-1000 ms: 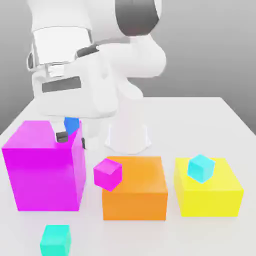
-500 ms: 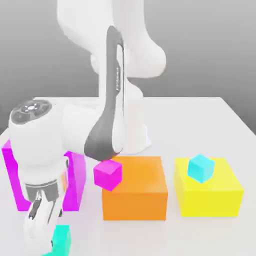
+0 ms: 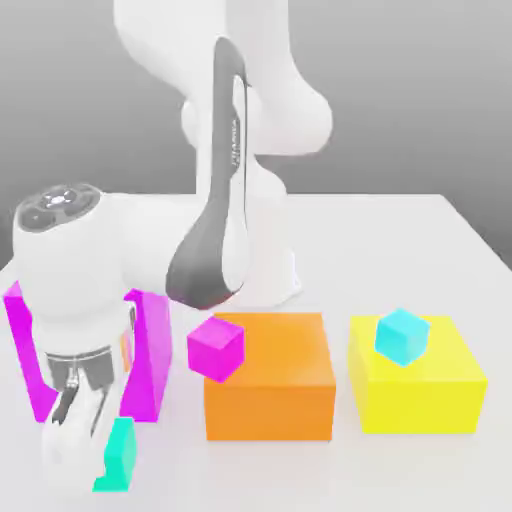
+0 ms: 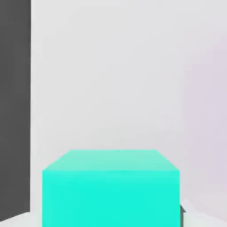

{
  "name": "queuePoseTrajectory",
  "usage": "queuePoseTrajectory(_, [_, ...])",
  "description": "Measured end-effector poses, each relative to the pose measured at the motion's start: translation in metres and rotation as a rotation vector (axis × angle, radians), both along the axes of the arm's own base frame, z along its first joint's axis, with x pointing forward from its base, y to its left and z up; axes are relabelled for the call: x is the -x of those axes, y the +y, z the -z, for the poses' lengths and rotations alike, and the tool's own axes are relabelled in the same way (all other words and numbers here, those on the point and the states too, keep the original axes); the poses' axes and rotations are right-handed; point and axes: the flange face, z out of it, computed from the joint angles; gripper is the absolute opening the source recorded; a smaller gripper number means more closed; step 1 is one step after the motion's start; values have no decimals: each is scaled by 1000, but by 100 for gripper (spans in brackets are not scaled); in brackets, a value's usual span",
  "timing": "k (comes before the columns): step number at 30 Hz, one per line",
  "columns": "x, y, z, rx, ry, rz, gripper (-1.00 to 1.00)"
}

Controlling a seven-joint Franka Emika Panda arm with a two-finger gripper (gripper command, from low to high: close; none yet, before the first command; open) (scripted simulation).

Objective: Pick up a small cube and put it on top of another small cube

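The small teal cube is at the front of the exterior view's left, close to the table's near edge. My gripper reaches down over it and is shut on the small teal cube, with the white hand covering the cube's left part. In the hand view the teal cube sits close up between the jaws, above the white table. The small magenta-pink cube rests on top of the orange block, at its left edge, to the right of my hand.
A big magenta block stands right behind my hand, partly hidden by the arm. A yellow block at the exterior view's right carries a sky-cyan small cube. The arm's base stands mid-table on the white tabletop.
The arm swung from above the big magenta block down to the teal cube at the front left. The jaws closed on it, and the cube now sits slightly higher in the picture.
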Motion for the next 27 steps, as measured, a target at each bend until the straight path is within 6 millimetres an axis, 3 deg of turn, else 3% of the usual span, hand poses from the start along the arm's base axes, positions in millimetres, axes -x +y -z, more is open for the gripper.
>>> queuePoseTrajectory(8, [27,80,-68,20,-24,-575,-100])
queuePoseTrajectory(11, [49,74,-90,14,-22,-687,-100])
queuePoseTrajectory(19, [110,85,-135,5,-15,-1037,-100])
queuePoseTrajectory(21, [120,91,-133,11,-13,-1113,-100])
queuePoseTrajectory(25, [122,92,-90,14,-10,-1137,-100])
queuePoseTrajectory(26, [123,92,-81,14,-10,-1137,100])
queuePoseTrajectory(27, [123,92,-81,14,-10,-1137,100])
